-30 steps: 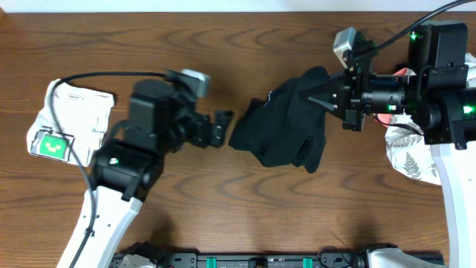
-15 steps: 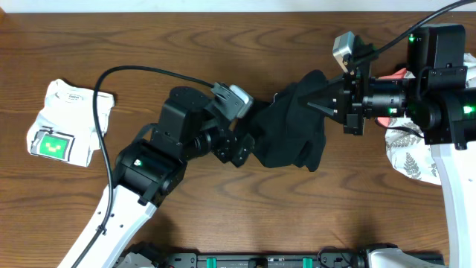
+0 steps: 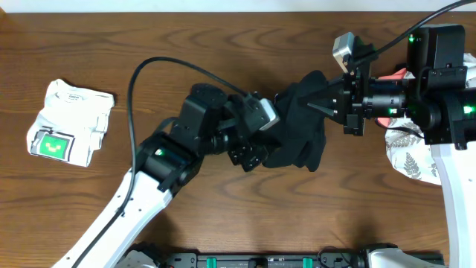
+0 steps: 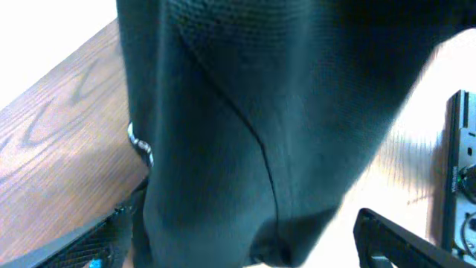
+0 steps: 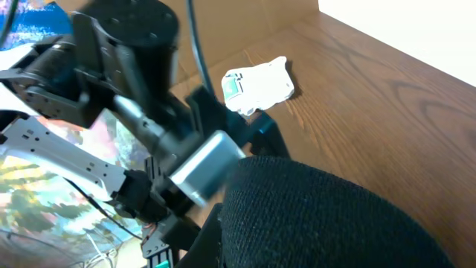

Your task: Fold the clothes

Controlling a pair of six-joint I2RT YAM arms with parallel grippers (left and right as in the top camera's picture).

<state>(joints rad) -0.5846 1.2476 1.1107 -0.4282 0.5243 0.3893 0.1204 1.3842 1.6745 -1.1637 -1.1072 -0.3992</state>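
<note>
The table (image 3: pixel 223 45) is showing brown wood grain, smooth and carrying a soft sheen. The black garment (image 3: pixel 301 138) is presenting as soft matt cloth, and the left wrist view is showing a fine knit texture and a stitched seam. The folded white garment (image 3: pixel 71 123) at left is reading as matt cloth bearing a green print. The left arm (image 3: pixel 119 219) is showing a glossy white shell and matt black housings. Its camera casing (image 3: pixel 265 112) is looking smooth and grey. At right, leaf-printed white cloth (image 3: pixel 409 164) is lying matt.
</note>
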